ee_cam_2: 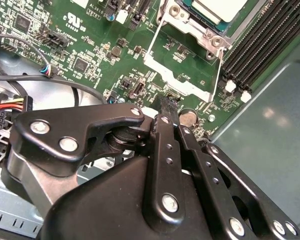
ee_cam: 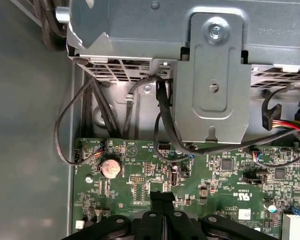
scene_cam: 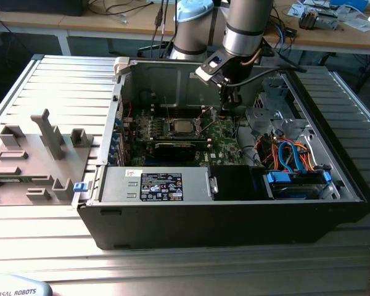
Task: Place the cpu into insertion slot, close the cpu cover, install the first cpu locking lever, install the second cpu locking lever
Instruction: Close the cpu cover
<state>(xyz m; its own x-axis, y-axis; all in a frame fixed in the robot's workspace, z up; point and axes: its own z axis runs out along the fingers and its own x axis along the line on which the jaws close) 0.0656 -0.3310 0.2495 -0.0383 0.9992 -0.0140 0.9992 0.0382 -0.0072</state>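
**Chip seated, cover open**

The small square chip (ee_cam_2: 217,7), its flat top a smooth silvery grey, sits in the metal-rimmed socket (ee_cam_2: 181,13) on the green board (ee_cam_2: 97,47). The thin silver cover (ee_cam_2: 176,73), a windowed frame, lies open beside it. The black hand (ee_cam_2: 168,102) hovers near, clenched on nothing.

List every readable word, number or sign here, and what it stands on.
Power supply label: print too small to read.
White sticker beside it: unreadable.
Circuit board: white markings and chip print, too small to read.
Coin battery: stamping unreadable.
Pale cap at the exterior view's lower edge: a maker's name, cut off.
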